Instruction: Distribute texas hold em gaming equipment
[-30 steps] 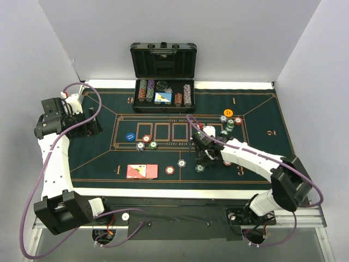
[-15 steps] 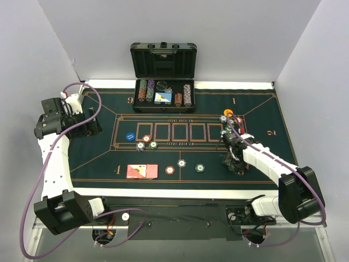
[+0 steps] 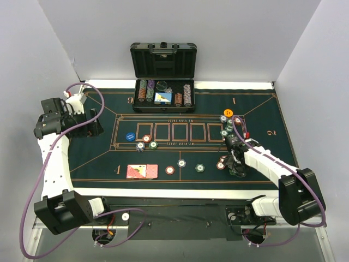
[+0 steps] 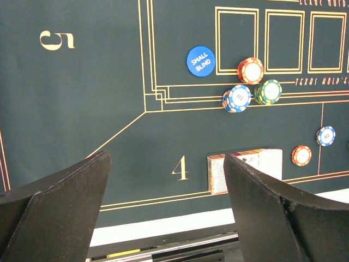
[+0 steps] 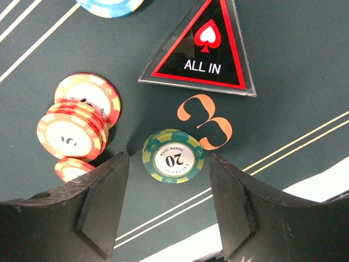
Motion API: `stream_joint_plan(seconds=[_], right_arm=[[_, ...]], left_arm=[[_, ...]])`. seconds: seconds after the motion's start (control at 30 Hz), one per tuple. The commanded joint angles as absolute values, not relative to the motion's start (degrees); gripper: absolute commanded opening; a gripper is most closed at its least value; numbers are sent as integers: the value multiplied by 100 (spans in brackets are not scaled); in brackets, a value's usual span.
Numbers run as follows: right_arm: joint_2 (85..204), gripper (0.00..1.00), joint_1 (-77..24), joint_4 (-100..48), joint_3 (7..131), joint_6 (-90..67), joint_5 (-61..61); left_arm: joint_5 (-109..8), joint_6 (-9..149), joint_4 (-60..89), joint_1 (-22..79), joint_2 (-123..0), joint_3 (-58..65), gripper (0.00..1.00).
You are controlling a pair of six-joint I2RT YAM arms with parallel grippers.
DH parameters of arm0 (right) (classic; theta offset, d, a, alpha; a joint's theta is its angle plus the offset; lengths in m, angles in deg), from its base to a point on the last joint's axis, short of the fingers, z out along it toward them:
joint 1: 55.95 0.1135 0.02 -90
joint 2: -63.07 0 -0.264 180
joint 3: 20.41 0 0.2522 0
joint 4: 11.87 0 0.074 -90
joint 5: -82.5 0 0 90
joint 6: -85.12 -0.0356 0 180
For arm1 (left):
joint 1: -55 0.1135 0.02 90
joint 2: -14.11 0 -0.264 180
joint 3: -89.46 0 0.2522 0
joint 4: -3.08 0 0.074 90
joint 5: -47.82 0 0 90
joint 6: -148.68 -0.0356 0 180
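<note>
Over the left edge of the bench, which carries a dark green felt mat (image 3: pixel 98 164) with gold lines, the left end effector (image 4: pixel 166 164) hangs with its two black fingers spread wide and nothing between them. In its wrist view the round blue disc (image 4: pixel 200 60) marked SMALL BLIND lies left of the row of gold card boxes. Just right of it three short striped stacks crowd together: a red stack (image 4: pixel 251 70), a blue-and-white stack (image 4: pixel 237 98) and a green stack (image 4: pixel 268 91), the last two touching.

Toward the near edge, beside the printed 4, the red-backed playing cards (image 3: pixel 142 171) lie flat, backs up. Right of them a single red chip (image 3: pixel 170 170), a blue-and-white chip (image 3: pixel 181 162) and a single green chip (image 3: pixel 200 167) lie apart from each other. At the middle of the far edge stands the open black hard-shell case (image 3: pixel 163 60) with racked chip rows (image 3: pixel 144 90).

Near the right end of the near edge, the right end effector (image 5: pixel 166 164) points down with its fingers partly open. They flank a green-and-yellow stack marked 20 (image 5: pixel 173 158) with a gap on each side, gripping nothing. That stack sits on the mat beside the orange 3. Left of it leans a pile of red chips (image 5: pixel 73 134). Above it in the wrist view lies the clear triangular marker (image 5: pixel 204 49), black-faced, red-bordered, reading ALL IN. Toward the far right corner sits an orange disc (image 3: pixel 228 112).
</note>
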State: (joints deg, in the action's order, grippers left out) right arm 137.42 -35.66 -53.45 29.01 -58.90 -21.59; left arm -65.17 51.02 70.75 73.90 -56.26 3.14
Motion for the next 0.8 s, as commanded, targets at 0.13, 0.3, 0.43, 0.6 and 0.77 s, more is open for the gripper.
stream_joint_plan(seconds=[0.13, 0.3, 0.43, 0.6, 0.77], right_arm=[[13277, 59, -3574, -5744, 3087, -5920, -2226], [12759, 59, -3565, -6061, 3456, -5823, -2280], [12582, 59, -3530, -6176, 3773, -5718, -2183], [12652, 62, -3521, -6009, 4011, -5437, -1806], [12696, 62, -3521, -5579, 4064, -5147, -1208]], left_arm=[[-7198, 4287, 7353, 7276, -5752, 292, 96], [-7146, 4076, 7396, 6847, -5734, 415, 96], [-6864, 3663, 7397, 6118, -5638, 678, 96], [-6899, 2697, 7476, 5072, -5427, 1214, 96], [-7277, 1468, 7388, 4613, -5190, 1733, 96]])
